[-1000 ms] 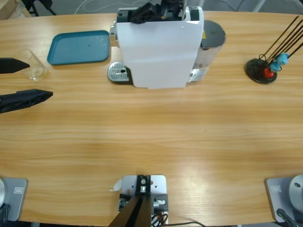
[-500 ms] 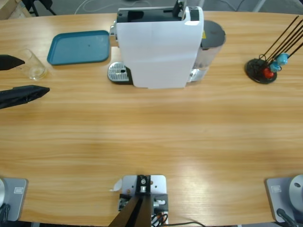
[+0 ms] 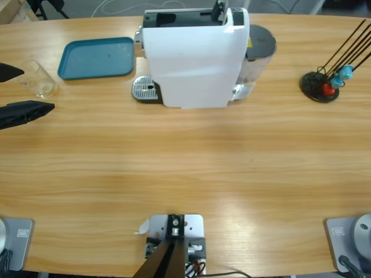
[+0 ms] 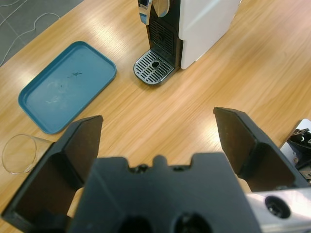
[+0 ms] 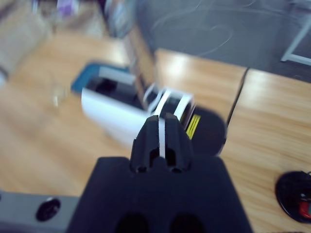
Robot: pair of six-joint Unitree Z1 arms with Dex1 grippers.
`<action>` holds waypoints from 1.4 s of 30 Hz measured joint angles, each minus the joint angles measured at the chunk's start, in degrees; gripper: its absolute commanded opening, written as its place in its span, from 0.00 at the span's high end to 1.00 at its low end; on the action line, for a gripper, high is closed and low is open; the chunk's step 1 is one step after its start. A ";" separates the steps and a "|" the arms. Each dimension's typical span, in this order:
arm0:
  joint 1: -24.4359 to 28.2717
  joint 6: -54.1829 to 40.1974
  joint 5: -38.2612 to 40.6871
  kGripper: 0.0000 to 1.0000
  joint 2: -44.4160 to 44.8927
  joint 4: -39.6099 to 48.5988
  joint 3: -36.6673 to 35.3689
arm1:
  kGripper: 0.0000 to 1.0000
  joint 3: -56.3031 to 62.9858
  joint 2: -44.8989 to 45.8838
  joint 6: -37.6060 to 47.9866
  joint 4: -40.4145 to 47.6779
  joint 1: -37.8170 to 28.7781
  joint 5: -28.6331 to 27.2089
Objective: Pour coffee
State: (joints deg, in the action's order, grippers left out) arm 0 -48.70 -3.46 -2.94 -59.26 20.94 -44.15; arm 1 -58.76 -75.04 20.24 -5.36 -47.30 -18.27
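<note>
Long wooden table (image 3: 185,174), filling the high view from edge to edge.

At the far middle, a white capsule coffee machine (image 3: 194,63), standing upright, with a grey-lidded water tank (image 3: 259,43) at its right side and a round metal drip grate (image 3: 145,90) at its left foot.

Just left of the machine, a teal rectangular tray (image 3: 95,58), lying flat.

Near the left edge, the left gripper (image 4: 158,119), spread wide and holding nothing, aimed across the table toward the tray and the drip grate.

High above the machine, the right gripper (image 5: 160,128), pressed closed with nothing between its 2 jaws, looking down on the machine's top and the tank lid.

Far right on the table, a black wire capsule stand (image 3: 319,87) with 2 blue capsules (image 3: 346,72) and 1 red capsule (image 3: 328,88).

Left of the tray, a clear drinking glass (image 3: 39,79), upright, close beside 1 jaw of the left gripper and outside the gap in the left wrist view.

Coffee: none in the glass.
</note>
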 measured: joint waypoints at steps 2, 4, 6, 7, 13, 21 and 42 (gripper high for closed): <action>0.00 0.00 0.00 0.00 -0.04 0.00 -0.23 | 1.00 -1.72 -2.78 1.83 2.18 1.09 -1.67; 0.00 0.00 0.00 0.00 -0.18 0.00 -0.90 | 1.00 -3.58 -5.74 2.63 3.82 1.56 -2.37; 0.00 0.00 0.00 0.00 -0.24 0.00 -1.40 | 1.00 -5.71 -8.42 3.24 4.70 1.75 -2.65; 0.00 0.00 0.00 0.00 -0.25 0.00 -1.45 | 1.00 -6.75 -9.54 3.49 5.02 1.78 -2.70; 0.00 0.00 0.00 0.00 -0.38 0.00 -1.44 | 1.00 -9.54 -13.33 6.68 6.37 1.82 -2.71; 0.00 0.00 0.00 0.00 -0.38 0.00 -1.44 | 1.00 -9.63 -13.57 14.51 9.30 -0.51 -2.72; 0.01 0.00 0.00 0.01 -0.38 0.00 -1.22 | 1.00 -11.48 -21.19 20.60 17.91 -4.31 -1.28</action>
State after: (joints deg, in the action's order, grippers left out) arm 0 -48.70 -3.46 -2.94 -59.64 20.94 -45.37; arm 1 -70.24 -96.23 40.84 12.55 -51.61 -19.55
